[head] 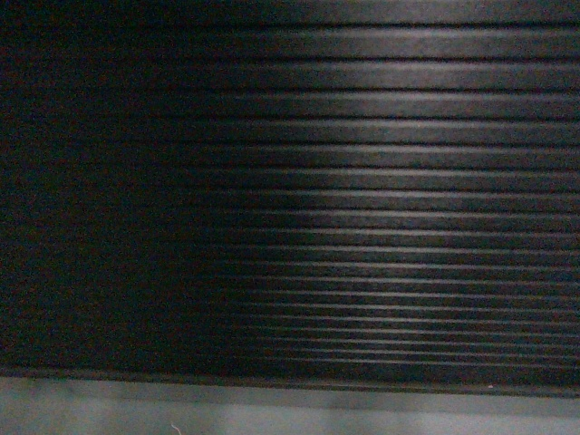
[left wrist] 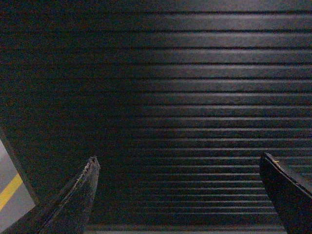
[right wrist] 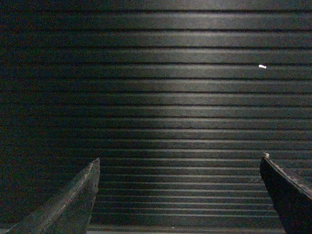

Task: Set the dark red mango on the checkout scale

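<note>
dim light, grey floor [head: 272, 408], yellow floor stripe [left wrist: 9, 191] at the left edge

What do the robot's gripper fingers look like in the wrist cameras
Only the fingers show. The left gripper has dark, almost black, tapered wedge-shaped fingers with a rough, worn edge. The right gripper looks alike, with a pale fleck at one tip. No cables or arms visible.

Left gripper [left wrist: 178, 163] with dark fingers spread wide, nothing between them, right gripper [right wrist: 179, 163] likewise spread wide and unloaded, both wrists held level, neither arm visible in head view
</note>
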`<state>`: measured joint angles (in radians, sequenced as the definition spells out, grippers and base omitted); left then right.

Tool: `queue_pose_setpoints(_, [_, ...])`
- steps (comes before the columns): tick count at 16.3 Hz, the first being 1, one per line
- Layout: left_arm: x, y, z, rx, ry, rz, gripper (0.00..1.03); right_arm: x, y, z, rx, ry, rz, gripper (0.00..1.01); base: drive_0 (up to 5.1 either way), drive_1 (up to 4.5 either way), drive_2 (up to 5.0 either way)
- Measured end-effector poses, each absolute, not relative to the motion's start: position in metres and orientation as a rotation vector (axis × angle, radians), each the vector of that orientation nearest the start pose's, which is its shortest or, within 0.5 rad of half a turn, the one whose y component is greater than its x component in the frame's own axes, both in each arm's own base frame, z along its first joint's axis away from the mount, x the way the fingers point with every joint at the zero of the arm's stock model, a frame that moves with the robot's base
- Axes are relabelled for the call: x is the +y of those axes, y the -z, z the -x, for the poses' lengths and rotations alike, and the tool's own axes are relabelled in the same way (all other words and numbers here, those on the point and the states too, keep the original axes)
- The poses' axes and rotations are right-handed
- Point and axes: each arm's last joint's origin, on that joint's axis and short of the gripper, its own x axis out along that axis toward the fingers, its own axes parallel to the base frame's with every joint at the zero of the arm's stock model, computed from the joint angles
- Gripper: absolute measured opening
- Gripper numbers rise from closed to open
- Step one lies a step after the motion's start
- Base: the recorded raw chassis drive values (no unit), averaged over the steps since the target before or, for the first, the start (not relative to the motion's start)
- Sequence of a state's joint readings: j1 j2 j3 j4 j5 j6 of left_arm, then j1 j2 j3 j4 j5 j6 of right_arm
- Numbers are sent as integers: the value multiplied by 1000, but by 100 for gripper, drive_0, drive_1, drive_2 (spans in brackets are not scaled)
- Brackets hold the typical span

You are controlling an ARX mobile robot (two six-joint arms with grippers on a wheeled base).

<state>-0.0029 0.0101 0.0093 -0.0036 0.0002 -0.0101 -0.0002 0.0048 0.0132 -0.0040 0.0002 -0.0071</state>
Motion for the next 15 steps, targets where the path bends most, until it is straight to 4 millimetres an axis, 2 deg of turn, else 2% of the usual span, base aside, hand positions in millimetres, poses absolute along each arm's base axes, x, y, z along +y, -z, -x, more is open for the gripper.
queue_pose_setpoints(15, [0,-166,-98,5,3,10,98,0,-167,-97,-3,0,8,98,0,0,0])
